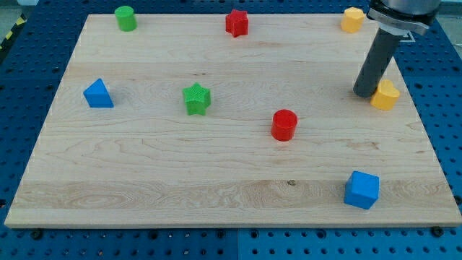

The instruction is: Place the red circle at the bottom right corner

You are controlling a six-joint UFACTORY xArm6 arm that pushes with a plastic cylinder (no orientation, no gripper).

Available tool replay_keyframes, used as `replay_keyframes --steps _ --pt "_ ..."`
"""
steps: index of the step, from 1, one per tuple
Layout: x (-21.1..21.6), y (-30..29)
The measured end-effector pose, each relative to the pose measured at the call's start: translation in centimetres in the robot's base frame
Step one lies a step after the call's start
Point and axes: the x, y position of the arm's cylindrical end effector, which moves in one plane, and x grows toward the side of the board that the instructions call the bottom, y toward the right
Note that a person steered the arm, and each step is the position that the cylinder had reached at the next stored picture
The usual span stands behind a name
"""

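Wooden desk (144,159) carrying scattered blocks. The dark rod descends near the right edge, almost upright; my tip (363,92) touches a yellow block (386,95). The rod is my gripper. The red circle (284,125), a short cylinder standing on end with its axis vertical, sits right of centre, up-left of the blue cube (362,190).

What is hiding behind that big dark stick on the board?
My tip stands just left of a yellow block, covering its left edge. That hidden part and its exact shape cannot be seen. The rest behind the rod is bare wooden board.
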Motion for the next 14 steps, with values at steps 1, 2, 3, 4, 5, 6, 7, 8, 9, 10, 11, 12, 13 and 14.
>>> replay_keyframes --steps 1,2,3,4,5,6,7,8,9,10,11,12,13,14 --pt "0.5 0.2" --pt "0.5 -4.2" --pt "0.5 -8.8" --pt "0.9 -8.9" --pt "0.9 -8.9" --pt "0.8 -12.0" --pt "0.8 -17.5" --pt "2.5 -18.5" --pt "5.0 -18.5" --pt "5.5 -18.2" --pt "5.6 -16.1" --pt "7.2 -13.4" --pt "8.8 -10.9" --pt "9.9 -8.7"
